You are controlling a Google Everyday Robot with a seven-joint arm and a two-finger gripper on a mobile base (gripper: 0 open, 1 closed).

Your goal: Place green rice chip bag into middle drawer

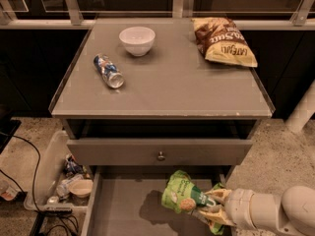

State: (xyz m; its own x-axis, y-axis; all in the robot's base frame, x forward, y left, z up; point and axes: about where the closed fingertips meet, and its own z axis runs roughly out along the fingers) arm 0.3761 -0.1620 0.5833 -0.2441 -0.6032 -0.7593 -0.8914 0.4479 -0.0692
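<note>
Green crinkly foil is what our tool (212, 206) has between its pale fingers (219, 195): we see it clamped on the right-hand edge of the green rice chip bag (181, 196), low in the view and right of centre. Our white arm (268, 214) reaches in from the lower right corner, lying roughly level. The bag hangs tilted, its top leaning up and to the left, with a pictured round tan rice cake facing us near its lower edge. It is held over the right part of the middle drawer (123, 205), which is pulled out toward us. A dark shadow of the bag falls on the plain grey floor just to its left, and we cannot tell whether the bag's bottom touches that floor. Above the open box sits a grey drawer front (118, 152) with a small round metal knob (161, 156) at its middle. Higher up, the grey table (167, 95) carries three things: a white bowl (137, 40) near the back, left of centre; a small bottle (109, 71) lying on its side near the bowl, in front and to its left; and a brown-and-yellow chip bag (224, 41) lying flat at the back right corner. On the floor left of the table stands a clear plastic bin (45, 171) holding odds and ends.
</note>
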